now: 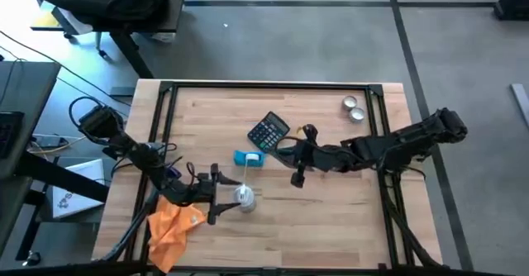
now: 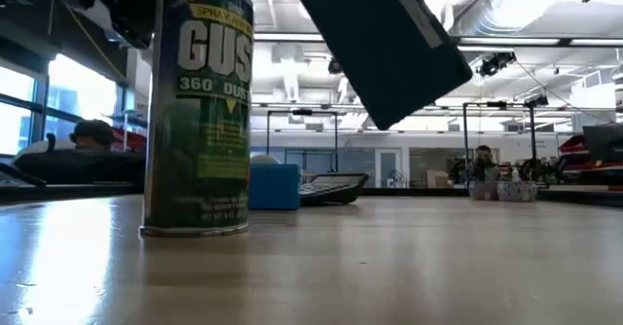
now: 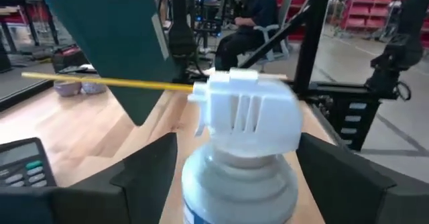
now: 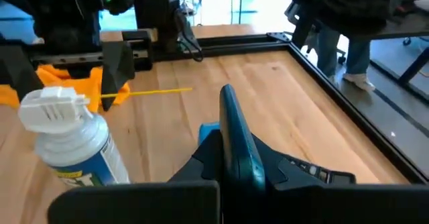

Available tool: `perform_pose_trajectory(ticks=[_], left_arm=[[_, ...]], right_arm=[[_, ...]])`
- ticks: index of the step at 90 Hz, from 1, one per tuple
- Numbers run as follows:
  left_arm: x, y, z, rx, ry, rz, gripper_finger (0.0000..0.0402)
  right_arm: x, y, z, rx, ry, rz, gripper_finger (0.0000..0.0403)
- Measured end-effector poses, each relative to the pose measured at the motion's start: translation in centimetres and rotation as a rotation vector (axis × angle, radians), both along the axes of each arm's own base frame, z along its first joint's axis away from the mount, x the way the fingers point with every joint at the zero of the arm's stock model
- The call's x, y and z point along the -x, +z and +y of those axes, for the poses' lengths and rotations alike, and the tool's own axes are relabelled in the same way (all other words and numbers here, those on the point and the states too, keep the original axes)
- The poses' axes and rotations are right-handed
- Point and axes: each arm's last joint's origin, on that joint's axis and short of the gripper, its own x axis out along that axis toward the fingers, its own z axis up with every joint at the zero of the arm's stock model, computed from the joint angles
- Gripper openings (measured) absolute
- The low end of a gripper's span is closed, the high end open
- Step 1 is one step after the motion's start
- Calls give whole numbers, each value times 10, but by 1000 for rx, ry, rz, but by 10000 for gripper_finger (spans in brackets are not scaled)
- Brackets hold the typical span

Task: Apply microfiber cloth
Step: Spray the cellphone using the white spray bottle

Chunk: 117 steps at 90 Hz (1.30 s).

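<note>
- High view: lying crumpled toward 7 o'clock on the pale wooden table [image 1: 331,226], the soft orange microfiber cloth [image 1: 172,225], ragged in outline, partly under the left arm.
- Reaching in from 9 o'clock, the left gripper [image 1: 221,195], fingers spread either side of a white-capped spray can [image 1: 244,197].
- Stretching in from 3 o'clock, the right gripper [image 1: 296,170], near table centre, just beside a black calculator [image 1: 269,131] and a small blue box [image 1: 248,158].
- Low view: standing upright, the glossy cylindrical can; hanging tilted above the tabletop, a flat dark teal slab [image 2: 389,43].
- Left wrist view: flanking the ribbed white nozzle cap with a gap on each side, both dark fingers [image 3: 144,177]; sticking out sideways from the nozzle, a thin yellow straw [image 3: 100,82].
- Right wrist view: pinching the slab edge-on between pressed fingers; showing beyond the can, the orange cloth, bunched beneath the other arm.
</note>
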Motion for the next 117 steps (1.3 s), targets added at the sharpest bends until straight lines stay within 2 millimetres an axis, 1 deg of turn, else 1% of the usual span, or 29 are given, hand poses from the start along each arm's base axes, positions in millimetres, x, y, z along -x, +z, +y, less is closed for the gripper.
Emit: perform_pose_trajectory(ticks=[14, 30, 43, 60, 81, 92, 107, 117], left_arm=[[-4, 1, 4, 5, -13, -5, 305], [-14, 9, 4, -32, -32, -26, 305], [-22, 7, 2, -52, -38, -5, 305], [-27, 2, 0, -62, 2, 11, 305], [-29, -3, -3, -79, 9, 27, 305], [-29, -2, -4, -104, 4, 26, 305], [-29, -3, -4, -75, -2, 29, 305], [-27, -3, -6, -55, -10, 29, 301]], right_arm=[[0, 0, -1, 0, -2, 0, 1], [0, 0, 0, -3, 4, 0, 1], [-2, 3, 0, 8, 15, -31, 1], [-5, 8, -1, 36, 54, -66, 1], [-13, 18, -17, 46, 106, -159, 1], [-23, 21, -28, 74, 133, -227, 1], [-44, 12, -42, 114, 176, -291, 1], [-53, 6, -53, 138, 175, -318, 1]])
